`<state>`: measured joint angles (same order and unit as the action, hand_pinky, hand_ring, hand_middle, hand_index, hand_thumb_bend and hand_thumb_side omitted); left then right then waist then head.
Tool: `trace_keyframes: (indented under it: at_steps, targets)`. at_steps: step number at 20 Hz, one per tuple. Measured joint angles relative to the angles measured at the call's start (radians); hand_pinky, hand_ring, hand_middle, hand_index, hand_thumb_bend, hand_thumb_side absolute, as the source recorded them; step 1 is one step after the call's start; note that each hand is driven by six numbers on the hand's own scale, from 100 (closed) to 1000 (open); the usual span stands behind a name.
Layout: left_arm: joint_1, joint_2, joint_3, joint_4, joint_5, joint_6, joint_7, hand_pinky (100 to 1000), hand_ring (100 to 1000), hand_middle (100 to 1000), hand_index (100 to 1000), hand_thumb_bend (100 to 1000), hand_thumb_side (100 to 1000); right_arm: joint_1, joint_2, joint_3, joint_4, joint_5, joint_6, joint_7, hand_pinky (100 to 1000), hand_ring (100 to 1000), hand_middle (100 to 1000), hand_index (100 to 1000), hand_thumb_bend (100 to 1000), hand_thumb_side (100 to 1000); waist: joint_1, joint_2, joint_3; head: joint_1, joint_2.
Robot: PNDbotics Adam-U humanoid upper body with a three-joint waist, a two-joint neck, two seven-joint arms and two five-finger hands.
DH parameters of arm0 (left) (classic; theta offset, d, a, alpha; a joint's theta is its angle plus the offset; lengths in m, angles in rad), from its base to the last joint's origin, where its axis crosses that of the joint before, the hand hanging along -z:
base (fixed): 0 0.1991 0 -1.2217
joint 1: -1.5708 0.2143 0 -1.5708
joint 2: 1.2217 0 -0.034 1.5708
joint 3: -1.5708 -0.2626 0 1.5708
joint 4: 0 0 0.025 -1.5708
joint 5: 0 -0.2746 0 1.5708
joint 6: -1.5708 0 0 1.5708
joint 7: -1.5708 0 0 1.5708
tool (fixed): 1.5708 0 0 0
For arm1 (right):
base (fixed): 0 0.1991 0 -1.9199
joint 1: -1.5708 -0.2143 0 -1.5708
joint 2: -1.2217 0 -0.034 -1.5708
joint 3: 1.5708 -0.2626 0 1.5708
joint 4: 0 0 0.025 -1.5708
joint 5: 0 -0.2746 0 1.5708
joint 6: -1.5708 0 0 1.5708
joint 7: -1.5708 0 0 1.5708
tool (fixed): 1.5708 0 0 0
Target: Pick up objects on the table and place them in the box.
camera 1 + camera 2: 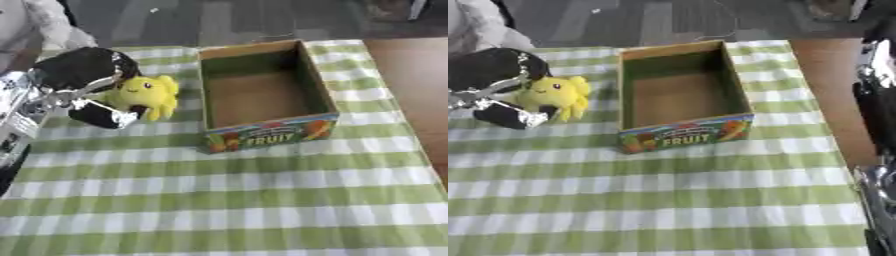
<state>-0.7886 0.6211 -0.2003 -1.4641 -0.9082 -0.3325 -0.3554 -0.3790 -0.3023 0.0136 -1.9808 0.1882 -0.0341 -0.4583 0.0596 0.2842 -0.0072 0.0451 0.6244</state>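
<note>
The left hand (pixel 87 92) is curling around the yellow plush toy (pixel 147 96); it should lift clear of the fruit box (pixel 262 92) wall before releasing inside.

A home-like dining setting: a wooden table (pixel 411 85) under a green-and-white checked tablecloth (pixel 227 200), on a grey plank floor (pixel 219 20).

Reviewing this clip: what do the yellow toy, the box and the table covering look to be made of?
The yellow toy, which the left robot hand curls around, looks like soft plush: rounded, matte, fuzzy outline. The box looks like cardboard: brown matte inside floor, printed fruit label on the front. The table covering appears to be green-and-white checked cloth or vinyl; the look leaves that open.
</note>
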Motion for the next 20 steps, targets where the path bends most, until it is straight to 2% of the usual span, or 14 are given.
trace_keyframes:
  at_steps: [10, 20]
  targets:
    - [-0.101, -0.088, 0.062, 0.089, -0.128, 0.062, 0.124, 739, 686, 505, 685, 100, 538, -0.029, 0.002, 0.007, 0.000, -0.006, -0.010, 0.009, 804, 882, 549, 833, 100, 559, 0.002, 0.018, -0.063, 0.017, -0.002]
    - [-0.173, -0.194, 0.098, 0.184, -0.284, 0.099, 0.231, 734, 676, 493, 677, 100, 538, -0.055, 0.021, 0.013, 0.000, -0.017, -0.021, 0.016, 804, 880, 550, 832, 100, 557, -0.010, 0.032, -0.102, 0.083, -0.002]
